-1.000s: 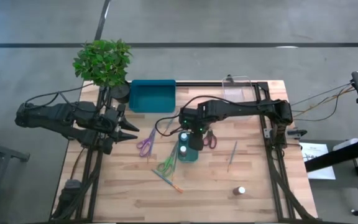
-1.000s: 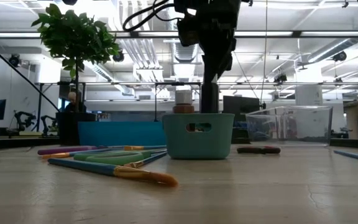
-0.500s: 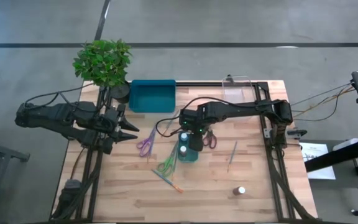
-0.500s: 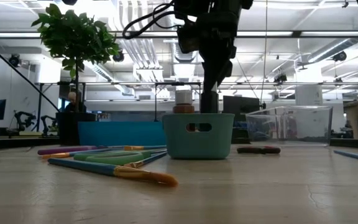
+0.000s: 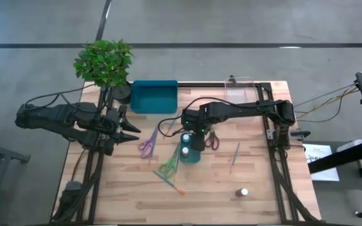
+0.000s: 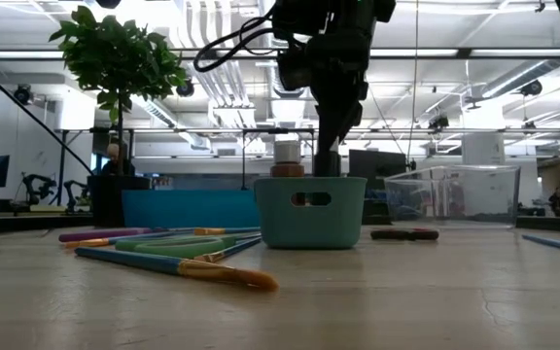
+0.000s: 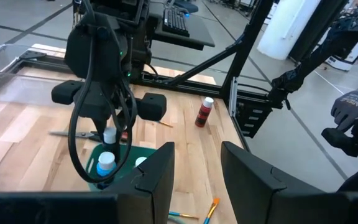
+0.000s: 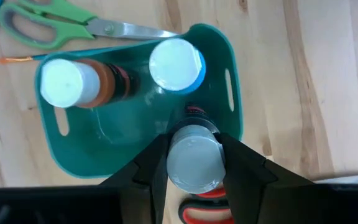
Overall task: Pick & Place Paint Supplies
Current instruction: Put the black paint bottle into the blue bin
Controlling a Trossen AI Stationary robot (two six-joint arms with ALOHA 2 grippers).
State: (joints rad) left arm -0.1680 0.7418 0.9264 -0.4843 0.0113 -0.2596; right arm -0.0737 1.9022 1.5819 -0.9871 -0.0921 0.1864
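A small teal basket (image 8: 231, 93) stands mid-table and holds two white-capped paint pots, one with an orange body (image 8: 73, 83) and one with a blue body (image 8: 176, 62). My right gripper (image 8: 194, 177) points steeply down over the basket's far-right corner, shut on a third white-capped pot (image 8: 194, 163). A fourth pot (image 5: 244, 192) stands alone near the front right. Purple scissors (image 5: 148, 143), green scissors (image 5: 168, 164), red scissors (image 5: 212, 139) and five brushes (image 5: 235, 157) (image 5: 168, 182) lie on the table. My left gripper (image 7: 197, 174) waits open at the left edge. My right gripper pinches the pot's top end (image 8: 194, 149), at or just under the white cap, between its two fingers (image 8: 241, 168). It comes from above, pointing steeply down. The pot hangs upright with its lower part inside the basket's walls (image 6: 309, 212). Whether its bottom touches the basket floor stays hidden.
A larger teal tray (image 5: 154, 95) and a clear plastic box (image 5: 241, 88) stand along the far edge. A potted plant (image 5: 105, 63) stands at the far left corner. Bare wood lies at the front middle and front left (image 5: 124, 194).
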